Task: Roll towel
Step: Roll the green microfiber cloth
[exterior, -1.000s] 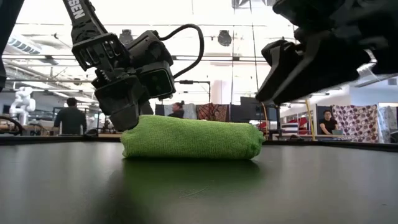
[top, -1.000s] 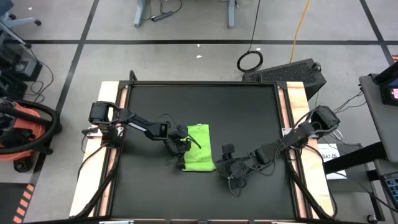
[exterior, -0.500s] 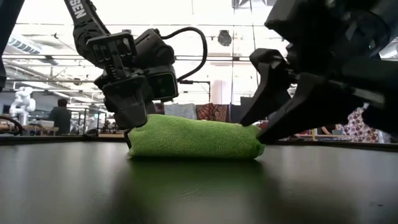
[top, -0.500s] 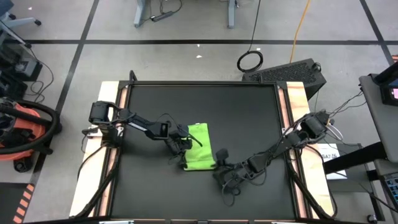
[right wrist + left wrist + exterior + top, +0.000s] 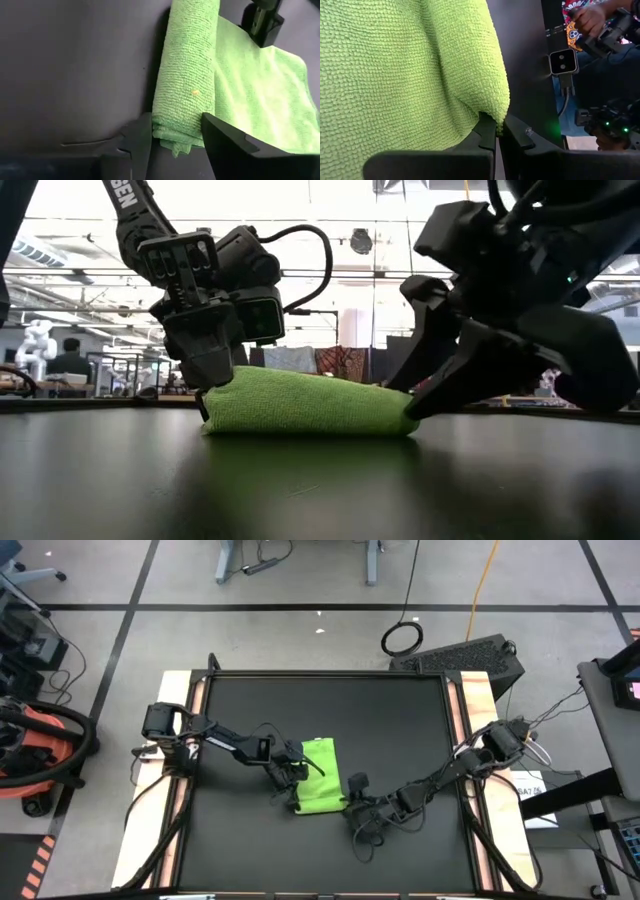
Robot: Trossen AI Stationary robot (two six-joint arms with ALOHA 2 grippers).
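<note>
The lime-green towel (image 5: 321, 778) lies on the black table. Its near part is rolled into a roll (image 5: 186, 75) that runs left to right, and the rest lies flat (image 5: 260, 90) beyond it. My left gripper (image 5: 292, 780) is at the towel's left edge, beside the roll's left end, shut on the cloth. My right gripper (image 5: 351, 805) is open at the roll's right end, with one finger (image 5: 139, 140) on each side of that end (image 5: 175, 135). I cannot tell whether they touch it. My left gripper pinches a folded bit of the towel's left edge (image 5: 500, 116) between its two fingertips. The fingers come from the table's left, slanting down. The cloth bulges up beside the fingers, and the towel rests on the table.
The table's wooden side rails (image 5: 178, 700) run along its left and right edges. Bare black tabletop (image 5: 330, 710) lies beyond the towel. People and equipment show in the room behind the table in the low view.
My right gripper has gone toward the table's left, up to the roll's right end, and its fingers now stand on either side of that end. The roll's right end sits lower than before. My left gripper has kept its hold at the left end.
</note>
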